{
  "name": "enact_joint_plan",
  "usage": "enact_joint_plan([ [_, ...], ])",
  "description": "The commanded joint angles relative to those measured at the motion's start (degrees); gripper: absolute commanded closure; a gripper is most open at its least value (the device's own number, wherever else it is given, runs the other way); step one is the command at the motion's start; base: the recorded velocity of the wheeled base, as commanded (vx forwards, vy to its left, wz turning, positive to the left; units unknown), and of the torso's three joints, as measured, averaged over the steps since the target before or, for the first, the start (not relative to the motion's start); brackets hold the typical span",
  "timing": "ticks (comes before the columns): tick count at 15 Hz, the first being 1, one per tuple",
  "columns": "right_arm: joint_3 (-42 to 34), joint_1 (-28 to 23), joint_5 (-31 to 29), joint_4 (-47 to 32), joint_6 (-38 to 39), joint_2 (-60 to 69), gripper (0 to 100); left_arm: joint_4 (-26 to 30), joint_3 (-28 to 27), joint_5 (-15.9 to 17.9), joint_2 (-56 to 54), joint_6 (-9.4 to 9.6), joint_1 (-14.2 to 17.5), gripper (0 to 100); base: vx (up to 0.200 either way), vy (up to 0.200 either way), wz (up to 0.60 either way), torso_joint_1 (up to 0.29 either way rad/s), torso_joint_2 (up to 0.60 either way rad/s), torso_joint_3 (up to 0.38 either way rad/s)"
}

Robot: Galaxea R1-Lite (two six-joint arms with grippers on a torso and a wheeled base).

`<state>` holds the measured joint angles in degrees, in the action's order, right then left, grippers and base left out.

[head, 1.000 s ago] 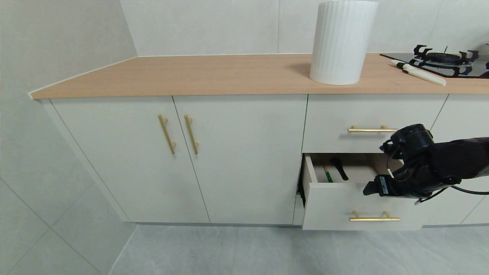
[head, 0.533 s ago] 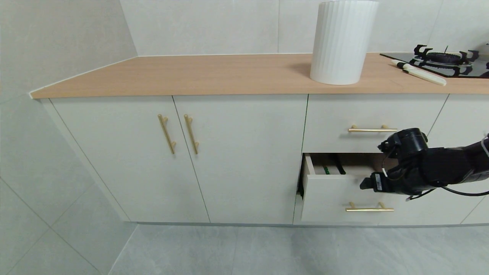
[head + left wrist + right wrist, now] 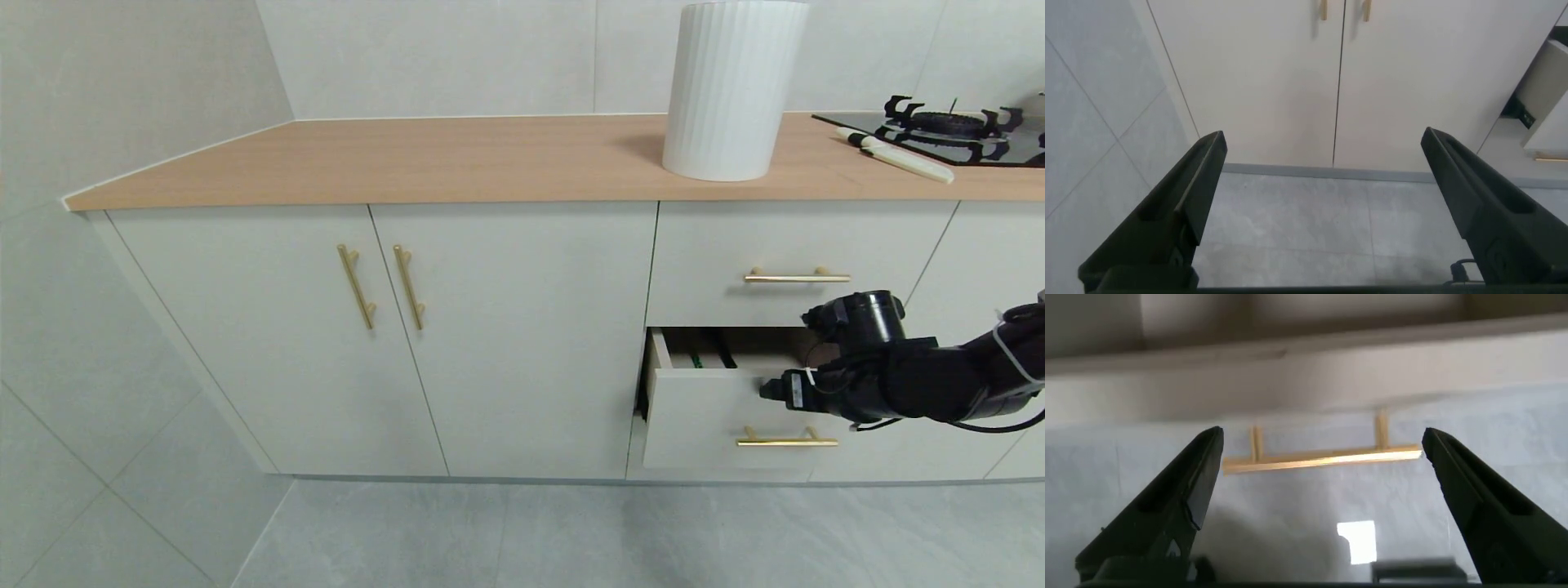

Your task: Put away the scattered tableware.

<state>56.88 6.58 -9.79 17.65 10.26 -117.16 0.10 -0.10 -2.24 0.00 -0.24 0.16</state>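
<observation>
Lower drawer (image 3: 702, 408) is open a little, and its front stands out from the cabinet face. Inside it at the left end lie a green-handled utensil (image 3: 696, 360) and a dark utensil (image 3: 722, 346), mostly hidden. The right gripper (image 3: 771, 390) is at the drawer front, just above the gold handle (image 3: 786, 442). Its fingers are spread wide and hold nothing. Cannot tell if it touches the front. The utensils lie behind and left of it. A knife (image 3: 898, 155) lies on the countertop (image 3: 449, 159) by the stove (image 3: 951, 126), well above the gripper, right of a white ribbed container (image 3: 729, 90). The left gripper (image 3: 1324, 139) is spread open and empty, low over the floor (image 3: 1315, 220), facing the cabinet doors (image 3: 1290, 73).
</observation>
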Motion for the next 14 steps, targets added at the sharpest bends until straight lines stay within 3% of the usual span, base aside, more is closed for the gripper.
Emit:
enact_joint_plan([
  [1, -0.9, 0.0, -0.1, 3.2, 0.1, -1.0, 0, -0.1, 0.0, 0.0, 0.1, -0.02, 0.0, 0, 0.000, 0.000, 0.00, 0.000, 0.00, 0.000],
  [5, -3.1, 0.1, -1.7, 13.3, 0.0, -3.2, 0, 0.0, 0.0, 0.0, 0.1, -0.02, 0.0, 0, 0.000, 0.000, 0.00, 0.000, 0.00, 0.000],
  [11, -2.9, 0.1, -5.1, 19.0, 0.1, -5.8, 0, 0.0, 0.0, 0.0, 0.1, -0.02, 0.0, 0, 0.000, 0.000, 0.00, 0.000, 0.00, 0.000],
  [14, -2.6, 0.2, -8.4, 25.6, 0.0, -9.1, 0, 0.0, 0.0, 0.0, 0.1, -0.02, 0.0, 0, 0.000, 0.000, 0.00, 0.000, 0.00, 0.000],
])
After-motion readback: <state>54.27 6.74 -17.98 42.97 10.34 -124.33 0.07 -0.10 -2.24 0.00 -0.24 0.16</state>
